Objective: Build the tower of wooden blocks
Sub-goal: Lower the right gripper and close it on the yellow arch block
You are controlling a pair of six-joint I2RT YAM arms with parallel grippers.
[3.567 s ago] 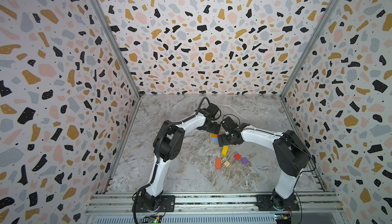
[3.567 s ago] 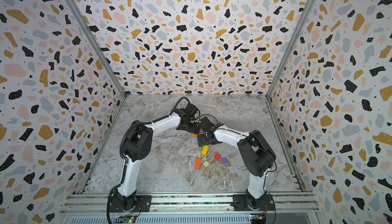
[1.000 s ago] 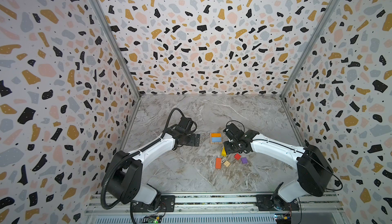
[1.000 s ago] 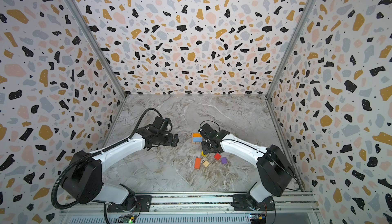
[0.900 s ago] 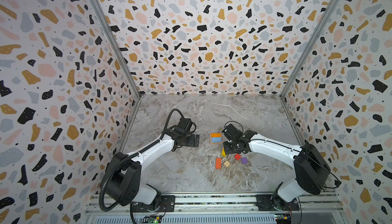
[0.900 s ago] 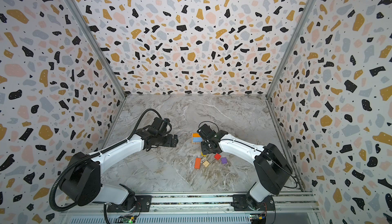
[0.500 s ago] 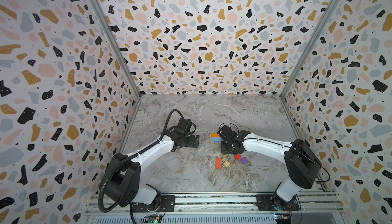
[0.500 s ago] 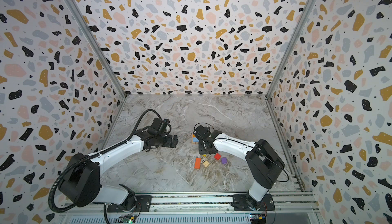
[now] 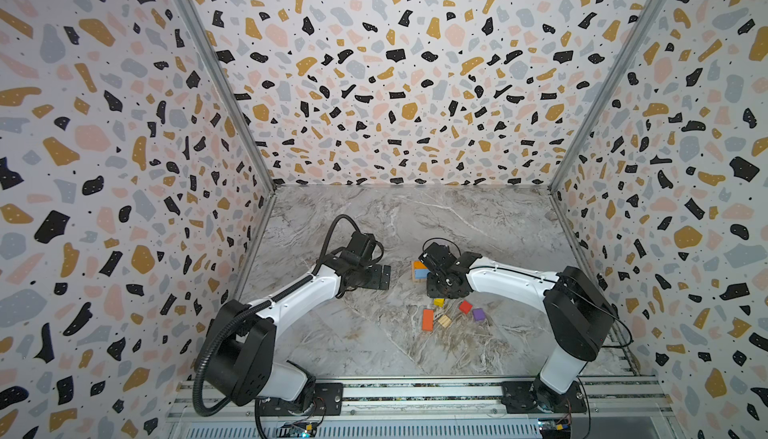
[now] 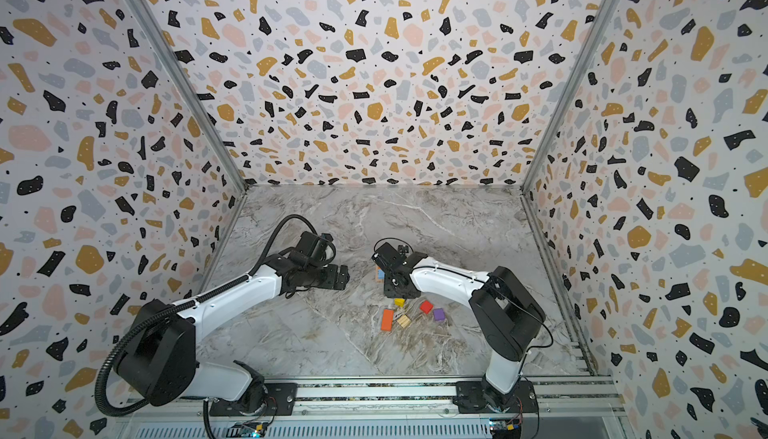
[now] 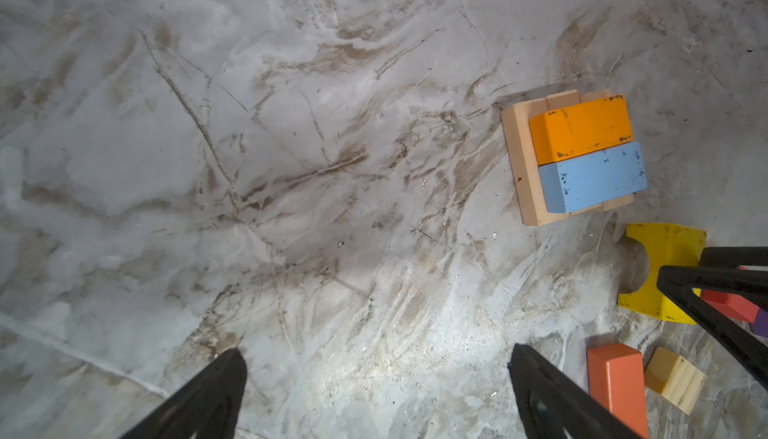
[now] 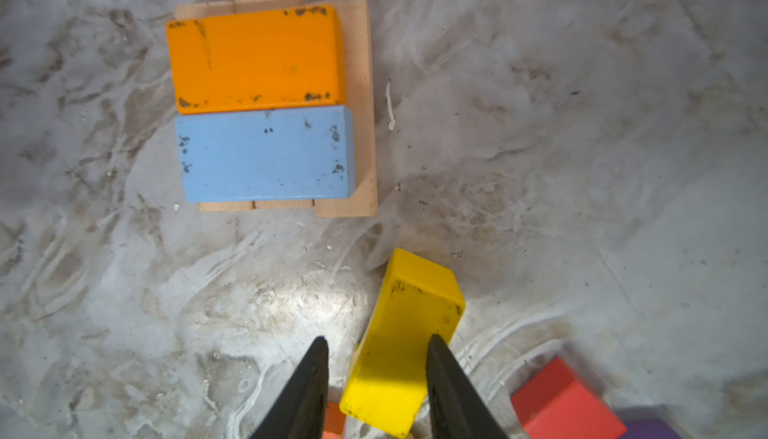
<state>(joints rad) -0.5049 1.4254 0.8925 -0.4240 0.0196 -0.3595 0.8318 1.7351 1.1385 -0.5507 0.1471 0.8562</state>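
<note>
Ten wood blocks [image 10: 387,319] lie just right of the frame's centre in both top views. Three are painted oblongs: one orange oblong [image 11: 579,129], one blue oblong [image 11: 592,177] and one red-orange oblong [image 11: 615,378]. Three are cubes: one tan cube [image 11: 673,378], one red cube [image 9: 465,306] and one purple cube [image 9: 478,314]. There is one yellow arch [image 11: 665,250]. Three tan planks [image 11: 519,158] show by their ends.

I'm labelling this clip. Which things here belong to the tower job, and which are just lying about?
Job: tan wooden plank base, orange oblong block and blue oblong block on it; yellow arch block between open jaws of the right gripper; loose red-orange oblong, tan cube, red cube, purple cube.
Not the job: open left gripper, front metal rail.
</note>
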